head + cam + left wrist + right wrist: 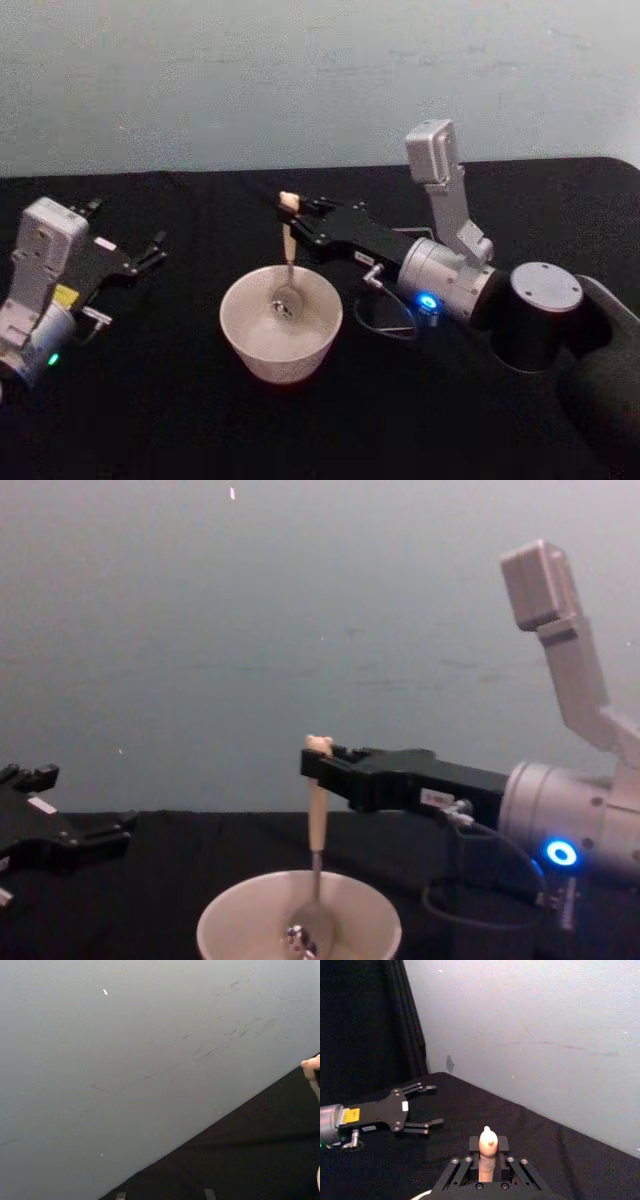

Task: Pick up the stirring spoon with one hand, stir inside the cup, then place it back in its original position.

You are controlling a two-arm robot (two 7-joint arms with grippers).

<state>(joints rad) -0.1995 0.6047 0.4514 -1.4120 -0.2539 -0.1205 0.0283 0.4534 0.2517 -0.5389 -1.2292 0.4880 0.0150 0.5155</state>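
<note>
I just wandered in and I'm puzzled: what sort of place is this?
Likely a robot test bench, not a kitchen: a black-draped table against a bare grey wall, with the right hand holding a stirring spoon upright in a cup, and the left hand idle beside it.

I see the small cream-handled metal stirring spoon (288, 262) standing nearly upright, its shiny bowl low inside the wide round cream-white cup (285, 358) and its bear-head top well above the rim. The right gripper (291, 210) clamps the upper handle. The cup sits upright on the black table (200, 425).
</note>
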